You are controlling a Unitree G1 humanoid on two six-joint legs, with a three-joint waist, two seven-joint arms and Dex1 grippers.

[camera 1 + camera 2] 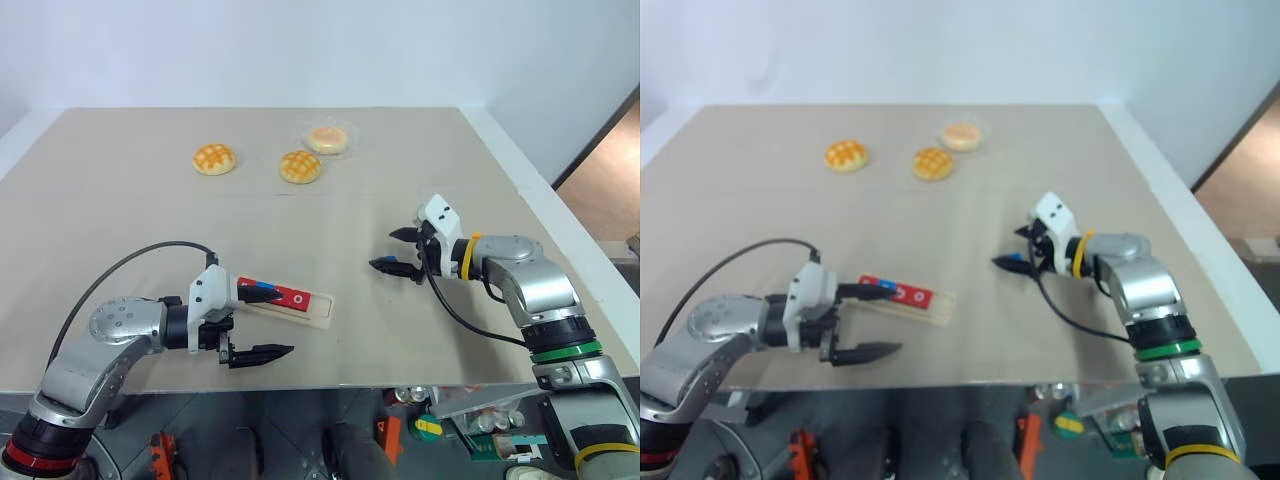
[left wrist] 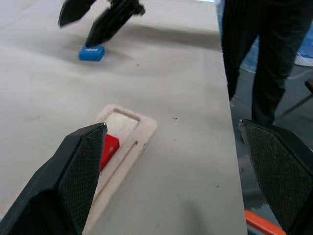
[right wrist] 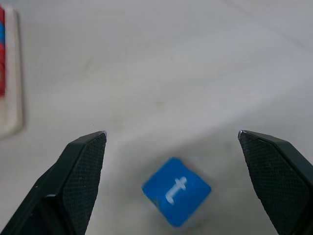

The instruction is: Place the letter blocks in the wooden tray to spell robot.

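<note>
The wooden tray (image 1: 318, 309) lies near the table's front edge. It holds letter blocks: a red one (image 1: 291, 297) toward its free end and a blue one (image 1: 262, 291) partly hidden under my left gripper's upper finger. My left gripper (image 1: 270, 322) hovers open over the tray's near part, holding nothing. A blue block (image 3: 176, 191) with a white "t" lies alone on the table to the right. My right gripper (image 3: 171, 132) is open just above it, one finger on each side, not touching it. The left wrist view shows that block (image 2: 92, 53) beneath the right gripper (image 2: 100, 19).
Three round buns (image 1: 214, 158) (image 1: 300, 166) (image 1: 327, 139) sit at the far middle of the table, the last in clear wrap. A person's dark trouser legs (image 2: 264, 54) stand beside the table's edge. Bare tabletop (image 1: 350, 330) separates the tray from the blue block.
</note>
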